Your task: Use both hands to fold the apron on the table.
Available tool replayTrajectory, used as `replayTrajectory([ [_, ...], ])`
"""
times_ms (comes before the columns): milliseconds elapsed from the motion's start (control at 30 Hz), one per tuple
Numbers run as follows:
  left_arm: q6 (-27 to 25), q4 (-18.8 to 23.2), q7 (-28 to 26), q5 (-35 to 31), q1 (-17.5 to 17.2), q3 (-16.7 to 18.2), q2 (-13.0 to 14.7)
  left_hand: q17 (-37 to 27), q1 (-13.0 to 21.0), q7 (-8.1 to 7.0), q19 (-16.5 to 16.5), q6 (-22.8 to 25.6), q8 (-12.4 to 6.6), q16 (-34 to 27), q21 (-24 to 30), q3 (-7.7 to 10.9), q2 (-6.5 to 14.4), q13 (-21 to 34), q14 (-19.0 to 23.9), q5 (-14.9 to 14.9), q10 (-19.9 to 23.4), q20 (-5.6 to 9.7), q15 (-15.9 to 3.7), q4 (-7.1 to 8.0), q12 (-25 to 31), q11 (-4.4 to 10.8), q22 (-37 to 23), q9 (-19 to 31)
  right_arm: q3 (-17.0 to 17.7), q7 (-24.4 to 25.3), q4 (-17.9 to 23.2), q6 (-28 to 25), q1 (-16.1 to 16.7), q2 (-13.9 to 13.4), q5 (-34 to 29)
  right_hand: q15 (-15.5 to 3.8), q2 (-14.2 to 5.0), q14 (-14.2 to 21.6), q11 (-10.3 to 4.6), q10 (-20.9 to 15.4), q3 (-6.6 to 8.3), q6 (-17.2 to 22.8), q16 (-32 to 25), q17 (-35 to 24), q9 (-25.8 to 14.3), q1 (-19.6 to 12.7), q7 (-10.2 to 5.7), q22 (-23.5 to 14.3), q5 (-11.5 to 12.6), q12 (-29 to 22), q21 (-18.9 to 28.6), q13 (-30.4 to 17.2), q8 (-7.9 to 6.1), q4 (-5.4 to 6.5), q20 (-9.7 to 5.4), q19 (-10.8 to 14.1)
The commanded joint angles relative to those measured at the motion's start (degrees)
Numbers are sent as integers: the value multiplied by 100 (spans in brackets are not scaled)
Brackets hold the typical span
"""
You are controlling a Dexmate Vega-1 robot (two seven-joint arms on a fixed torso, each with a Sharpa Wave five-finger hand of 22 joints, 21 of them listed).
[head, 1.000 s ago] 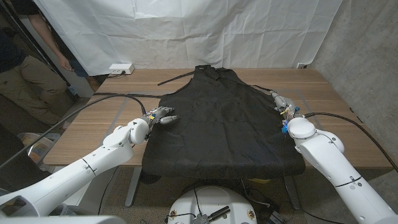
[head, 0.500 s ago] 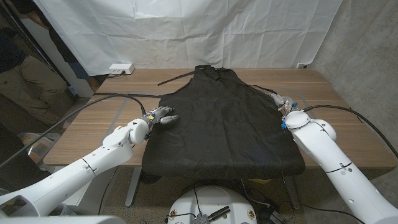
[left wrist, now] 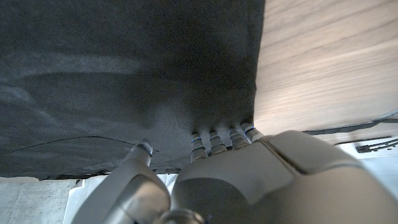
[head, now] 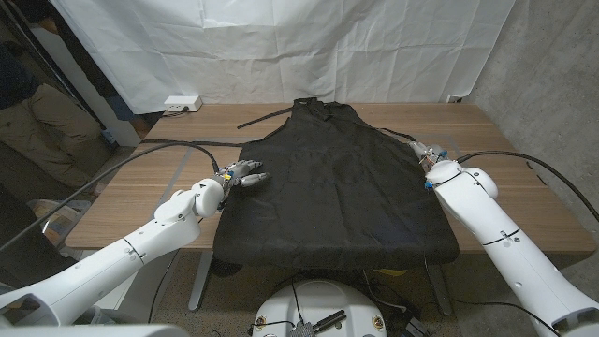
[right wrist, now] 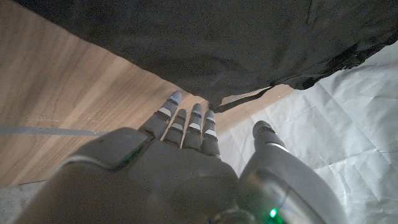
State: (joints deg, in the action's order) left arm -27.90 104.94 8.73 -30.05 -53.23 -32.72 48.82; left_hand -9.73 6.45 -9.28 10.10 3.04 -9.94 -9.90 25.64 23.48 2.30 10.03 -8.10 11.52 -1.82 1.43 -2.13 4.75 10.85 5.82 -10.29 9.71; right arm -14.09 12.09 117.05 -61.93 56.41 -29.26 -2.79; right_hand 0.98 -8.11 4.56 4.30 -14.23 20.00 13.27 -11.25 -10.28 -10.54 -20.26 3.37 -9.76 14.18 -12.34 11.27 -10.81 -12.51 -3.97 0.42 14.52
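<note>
Even, soft light; head view sharp; wrist views blurred up close, dim.

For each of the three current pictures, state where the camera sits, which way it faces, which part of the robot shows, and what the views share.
Head view: from the robot's head, looking down at the wooden table with the black apron spread on it; both arms enter, left hand and right hand at the apron's side edges.
Left wrist view: along the palm of the left hand, fingers at the apron's edge.
Right wrist view: along the palm of the right hand, fingers toward the apron and its strap.
Shared: apron and table.
</note>
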Motion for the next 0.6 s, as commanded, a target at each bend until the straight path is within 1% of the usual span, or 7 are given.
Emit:
replayTrajectory([
  [33,34,-106,39,41,84,-29,-20,-15,44,7,27,-30,-27,-49,32,-2,22,28,-38,56,-17,26,-317,9,23,3,-27,23,-128,-230,-257,-458,-315,32,-169,-5,-8,34,25,-74,1,101,-20,-18,-26,-25,14,-8,-24,-29,33,-18,-35,-10,-18,53],
  [167,27,-126,34,53,90,-34,-35,-14,38,9,24,-40,-25,-48,28,-4,25,28,-41,60,-25,26,-314,11,20,7,-27,23,-126,-305,-299,-522,-364,41,-172,-8,-5,50,32,-99,0,106,-22,-22,-27,-12,9,-8,-35,-29,33,-19,-27,-6,-18,65],
  [267,7,-130,41,52,92,-41,-41,-14,33,9,22,-46,-24,-48,24,-7,29,28,-42,63,-30,28,-314,13,19,15,-27,23,-144,-356,-334,-554,-411,44,-175,-6,-8,239,60,-195,2,183,-75,-29,-30,20,62,-11,-63,-41,89,-22,-29,7,-9,251],
  [333,9,-131,35,65,86,-37,-47,-13,30,14,22,-54,-22,-48,21,-8,31,28,-42,65,-28,31,-317,14,20,16,-27,23,-165,-402,-363,-597,-456,37,-171,12,-14,438,74,-310,10,312,-125,-38,-33,47,88,-14,-85,-59,124,-24,-52,18,-5,397],
  [533,0,-118,14,71,70,-35,-59,-13,21,22,20,-69,-20,-47,12,-13,36,28,-48,71,-39,27,-326,16,17,12,-27,23,-182,-508,-420,-636,-530,27,-149,14,-16,517,131,-433,26,443,-128,-39,-34,50,111,-15,-97,-85,114,-27,-80,12,-3,419],
  [567,-5,-115,9,65,68,-38,-59,-12,18,28,20,-77,-18,-47,9,-14,38,28,-49,73,-39,27,-321,17,17,16,-27,23,-188,-521,-425,-640,-537,22,-148,25,-17,595,137,-492,28,485,-148,-42,-34,61,119,-16,-102,-99,111,-28,-86,17,6,430],
  [600,-10,-113,16,62,70,-41,-58,-12,16,29,18,-78,-18,-47,8,-15,39,28,-50,74,-41,29,-323,17,17,15,-27,23,-174,-539,-425,-638,-537,28,-134,11,-15,641,144,-531,34,530,-152,-42,-34,64,112,-16,-106,-104,128,-28,-92,16,14,494],
])
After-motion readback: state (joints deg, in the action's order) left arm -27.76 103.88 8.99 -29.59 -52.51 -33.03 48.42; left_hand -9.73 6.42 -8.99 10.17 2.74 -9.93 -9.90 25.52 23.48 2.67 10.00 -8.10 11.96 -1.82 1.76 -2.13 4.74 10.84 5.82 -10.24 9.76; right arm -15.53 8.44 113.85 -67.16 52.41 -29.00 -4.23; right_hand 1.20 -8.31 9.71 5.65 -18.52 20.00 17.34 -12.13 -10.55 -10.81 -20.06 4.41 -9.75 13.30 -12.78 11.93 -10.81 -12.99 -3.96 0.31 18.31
